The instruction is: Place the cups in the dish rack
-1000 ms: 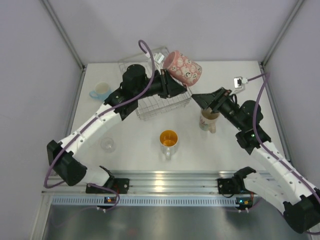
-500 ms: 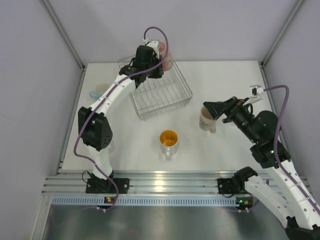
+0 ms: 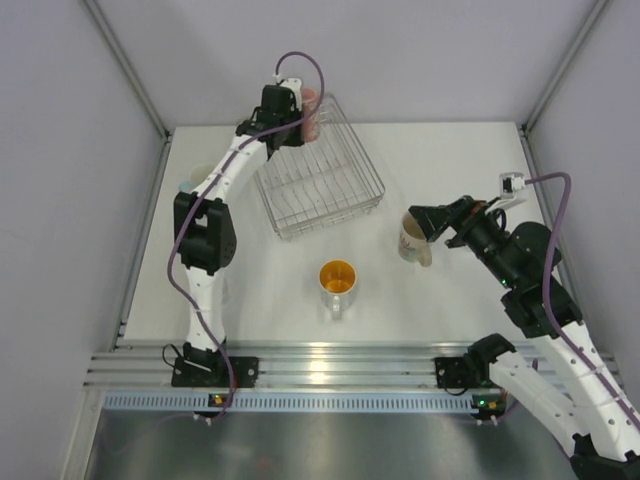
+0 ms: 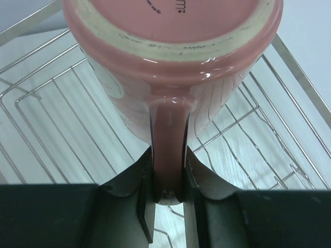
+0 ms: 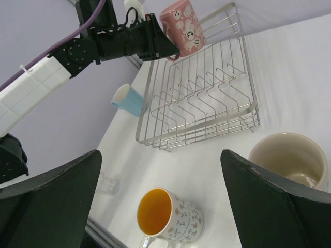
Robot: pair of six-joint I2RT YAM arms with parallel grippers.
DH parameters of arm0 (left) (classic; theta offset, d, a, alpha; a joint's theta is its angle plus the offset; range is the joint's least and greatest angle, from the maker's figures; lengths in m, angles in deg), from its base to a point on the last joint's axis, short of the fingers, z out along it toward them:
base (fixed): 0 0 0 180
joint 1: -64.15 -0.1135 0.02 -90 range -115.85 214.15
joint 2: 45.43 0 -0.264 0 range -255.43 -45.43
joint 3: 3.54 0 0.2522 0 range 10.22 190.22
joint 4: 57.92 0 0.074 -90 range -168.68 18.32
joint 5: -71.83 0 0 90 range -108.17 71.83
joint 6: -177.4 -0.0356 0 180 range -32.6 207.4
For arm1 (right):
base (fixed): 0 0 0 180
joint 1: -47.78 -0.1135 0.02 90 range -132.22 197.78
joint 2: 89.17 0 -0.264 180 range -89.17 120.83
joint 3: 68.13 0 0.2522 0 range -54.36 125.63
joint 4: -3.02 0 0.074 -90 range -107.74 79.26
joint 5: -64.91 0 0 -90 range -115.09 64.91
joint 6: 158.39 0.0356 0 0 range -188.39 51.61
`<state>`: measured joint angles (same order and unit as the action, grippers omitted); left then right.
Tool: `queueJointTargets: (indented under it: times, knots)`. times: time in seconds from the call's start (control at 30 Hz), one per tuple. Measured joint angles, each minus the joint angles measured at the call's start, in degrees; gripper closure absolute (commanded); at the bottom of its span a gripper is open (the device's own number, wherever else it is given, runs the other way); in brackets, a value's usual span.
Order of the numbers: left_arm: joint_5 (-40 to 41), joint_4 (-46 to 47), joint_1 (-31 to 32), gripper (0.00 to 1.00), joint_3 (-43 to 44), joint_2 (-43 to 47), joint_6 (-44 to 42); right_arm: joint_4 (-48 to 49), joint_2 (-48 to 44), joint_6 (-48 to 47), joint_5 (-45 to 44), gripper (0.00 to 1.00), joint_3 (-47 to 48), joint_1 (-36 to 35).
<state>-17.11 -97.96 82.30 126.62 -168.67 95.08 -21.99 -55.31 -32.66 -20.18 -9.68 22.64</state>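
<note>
The left fingers (image 4: 129,186) pinch the handle of the pink mug (image 4: 170,51) and hold it over the far right corner of the dish rack (image 3: 318,188), its bottom turned toward the wrist camera; whether it touches the wire I cannot tell. The rack sits toward the far side of the counter (image 3: 450,160). The right fingers (image 5: 46,206) are spread wide and grip nothing, hovering by the cream mug (image 5: 289,160), which stands upright right of the rack. The speckled mug (image 5: 168,214), orange-yellow inside, stands in front of the rack. The light blue cup (image 5: 128,99) stands to its left and a glass tumbler (image 5: 108,183) nearer the arms, all outside it.
</note>
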Motion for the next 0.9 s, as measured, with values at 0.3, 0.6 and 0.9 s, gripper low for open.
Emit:
queueJointTargets:
  times: [0.3, 0.6, 0.9]
  knots:
    - [0.3, 13.7, 0.5, 1.00, -5.7, -2.0, -0.5, 0.0, 0.8, -1.3, -1.0, 0.00, 0.0, 0.0]
    - [2.1, 20.8, 0.5, 1.00, -5.7, -5.8, 6.0, 0.3, 1.5, -1.9, -2.0, 0.01, -0.6, 0.0]
    - [4.8, 24.9, 1.2, 1.00, -3.1, -10.8, 11.4, 0.5, 3.0, -2.8, -2.3, 0.01, -1.7, 0.0]
